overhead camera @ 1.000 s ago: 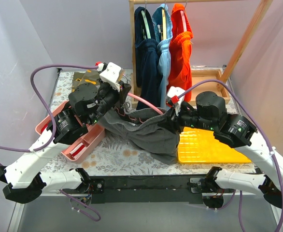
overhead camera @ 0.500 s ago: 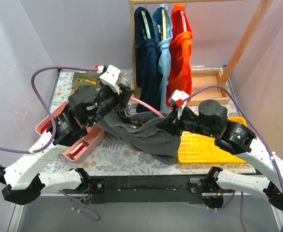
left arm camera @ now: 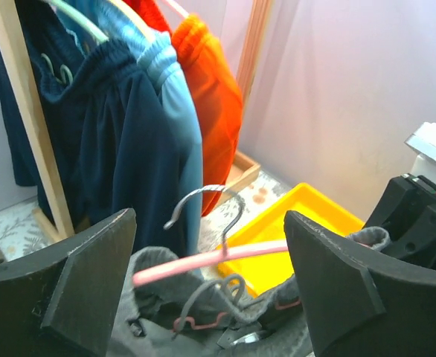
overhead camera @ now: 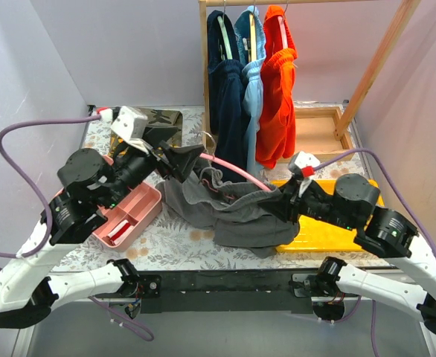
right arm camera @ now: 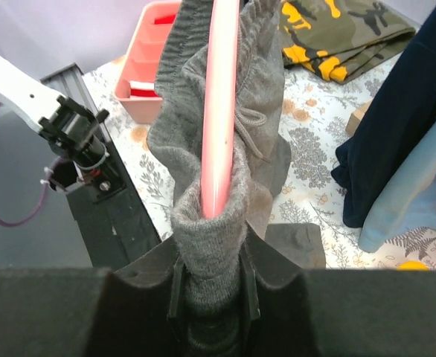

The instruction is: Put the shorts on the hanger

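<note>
My right gripper (right arm camera: 212, 288) pinches the shorts (right arm camera: 203, 216) wrapped over one end of the hanger (right arm camera: 219, 111); my left gripper (left arm camera: 209, 249) stands wide open.

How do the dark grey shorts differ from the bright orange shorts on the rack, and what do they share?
Colour: the grey shorts are dark, the orange shorts bright. Pose: the grey shorts sag bunched above the table around a pink hanger; the orange shorts hang straight from the wooden rack. Hold: the right tool pinches the grey shorts; no tool holds the orange shorts. Both have gathered waistbands.
</note>
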Action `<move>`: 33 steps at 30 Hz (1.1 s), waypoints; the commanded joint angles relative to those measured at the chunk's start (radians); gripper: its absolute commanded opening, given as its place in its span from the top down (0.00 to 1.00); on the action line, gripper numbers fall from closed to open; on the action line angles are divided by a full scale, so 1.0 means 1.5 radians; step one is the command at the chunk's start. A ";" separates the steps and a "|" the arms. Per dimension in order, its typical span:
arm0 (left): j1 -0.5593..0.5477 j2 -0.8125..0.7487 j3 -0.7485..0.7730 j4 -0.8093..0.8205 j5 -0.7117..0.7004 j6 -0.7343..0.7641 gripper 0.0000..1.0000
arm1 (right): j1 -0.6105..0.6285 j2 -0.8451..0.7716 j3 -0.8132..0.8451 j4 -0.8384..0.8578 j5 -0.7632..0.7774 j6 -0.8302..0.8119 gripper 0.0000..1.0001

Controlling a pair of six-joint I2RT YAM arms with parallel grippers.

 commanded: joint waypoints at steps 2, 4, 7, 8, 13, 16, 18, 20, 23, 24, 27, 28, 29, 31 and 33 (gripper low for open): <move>0.000 -0.044 -0.010 0.027 -0.093 -0.040 0.18 | 0.004 -0.086 0.052 0.071 0.040 0.043 0.99; 0.000 -0.048 -0.026 0.029 -0.155 -0.064 0.19 | 0.004 -0.103 0.058 0.066 0.051 0.050 0.99; -0.001 -0.054 -0.054 0.029 -0.227 -0.105 0.22 | 0.004 -0.138 0.058 0.055 0.093 0.062 0.99; 0.001 -0.056 -0.062 0.031 -0.236 -0.114 0.23 | 0.004 -0.150 0.063 0.049 0.100 0.062 0.99; 0.000 -0.038 -0.077 0.030 -0.272 -0.135 0.24 | 0.004 -0.158 0.156 -0.015 0.127 0.064 0.99; 0.001 -0.007 -0.089 0.033 -0.365 -0.165 0.25 | 0.004 -0.166 0.188 -0.046 0.133 0.068 0.99; 0.001 0.011 -0.111 0.057 -0.399 -0.176 0.27 | 0.004 -0.178 0.208 -0.055 0.140 0.070 0.99; 0.002 0.039 -0.123 0.078 -0.424 -0.200 0.28 | 0.005 -0.192 0.218 -0.063 0.148 0.073 0.99; 0.017 0.068 -0.146 0.115 -0.403 -0.217 0.28 | 0.004 -0.198 0.242 -0.085 0.158 0.077 0.99; 0.025 0.077 -0.154 0.123 -0.394 -0.224 0.28 | 0.004 -0.199 0.257 -0.091 0.158 0.078 0.99; 0.074 0.107 -0.164 0.138 -0.336 -0.264 0.28 | 0.004 -0.199 0.299 -0.115 0.153 0.082 0.99; 0.089 0.112 -0.174 0.147 -0.318 -0.270 0.28 | 0.004 -0.198 0.308 -0.123 0.149 0.084 0.99; 0.113 0.117 -0.182 0.178 -0.296 -0.275 0.29 | 0.004 -0.197 0.315 -0.130 0.147 0.086 0.99; 0.125 0.129 -0.198 0.222 -0.243 -0.268 0.28 | 0.004 -0.195 0.339 -0.151 0.141 0.090 0.99; 0.134 0.165 -0.186 0.241 -0.229 -0.268 0.26 | 0.004 -0.194 0.352 -0.163 0.138 0.094 0.99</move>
